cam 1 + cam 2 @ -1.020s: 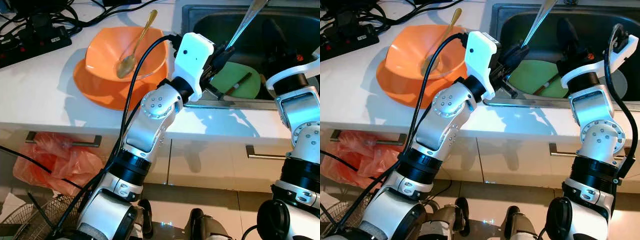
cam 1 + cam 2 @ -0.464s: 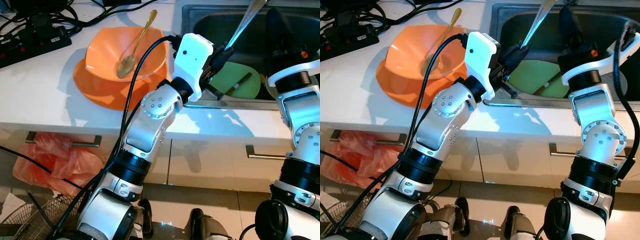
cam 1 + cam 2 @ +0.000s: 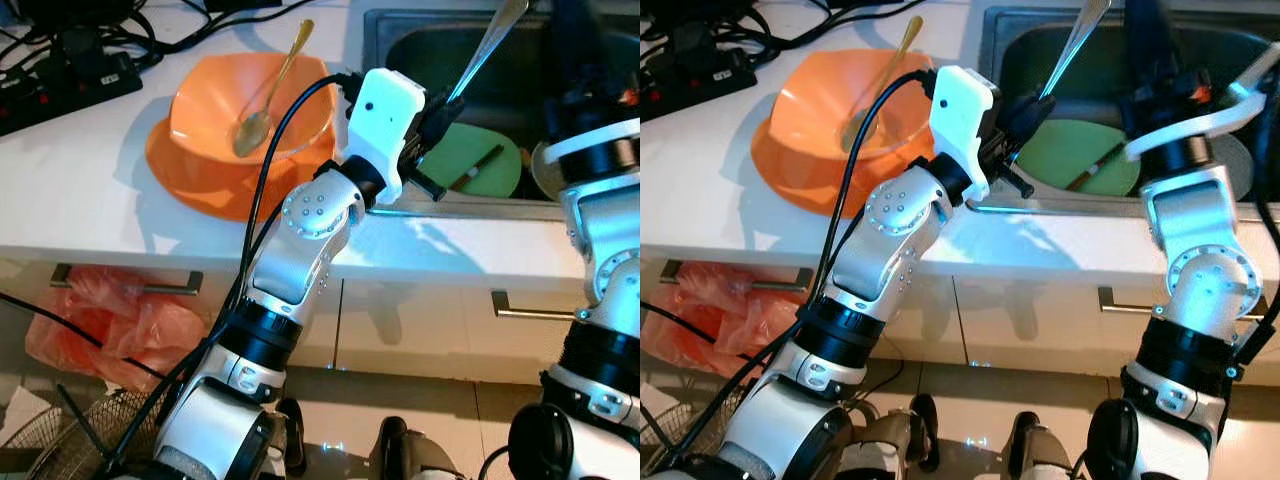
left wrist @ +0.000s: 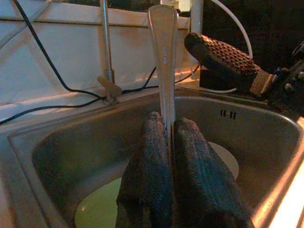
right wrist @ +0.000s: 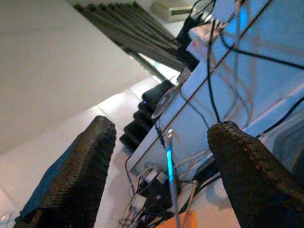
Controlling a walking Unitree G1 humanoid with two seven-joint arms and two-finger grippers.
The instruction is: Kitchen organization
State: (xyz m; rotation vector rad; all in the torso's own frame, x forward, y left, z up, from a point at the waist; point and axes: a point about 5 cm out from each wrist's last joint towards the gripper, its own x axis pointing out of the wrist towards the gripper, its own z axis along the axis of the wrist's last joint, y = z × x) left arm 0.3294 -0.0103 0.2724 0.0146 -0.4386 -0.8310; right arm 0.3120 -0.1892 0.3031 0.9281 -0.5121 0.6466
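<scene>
Pressed together on the long silver metal utensil handle (image 4: 163, 57), the two black fingers of the left gripper (image 4: 166, 142), just over the near rim of the stainless steel sink (image 3: 470, 205). Handle held slanting up and away over the basin (working end hidden between the pads, so spoon or fork cannot be told). Spread wide with nothing between them, the black fingers of the right gripper (image 5: 161, 175), raised over the right part of the sink and aimed upward toward wall, cables and ceiling.

Down in the sink, a round flat green plate (image 3: 480, 160) with a thin dark stick-like utensil (image 3: 478, 167) lying across it, and beside the plate a pale round dish (image 4: 228, 159) partly hidden by the right arm. At the back of the sink, a slim metal tap post (image 4: 105, 47).

Left of the sink on the white countertop (image 3: 80, 190), an orange plastic bowl (image 3: 205, 105) seated on an orange plate (image 3: 190, 180), with a gold-coloured spoon (image 3: 268, 90) resting in the bowl, handle leaning over the far rim. Further left of the sink, a black power strip (image 3: 70, 80) with tangled black cables.

Below the countertop left of the sink, an orange-pink plastic bag (image 3: 110, 320) hanging at a cabinet handle.
</scene>
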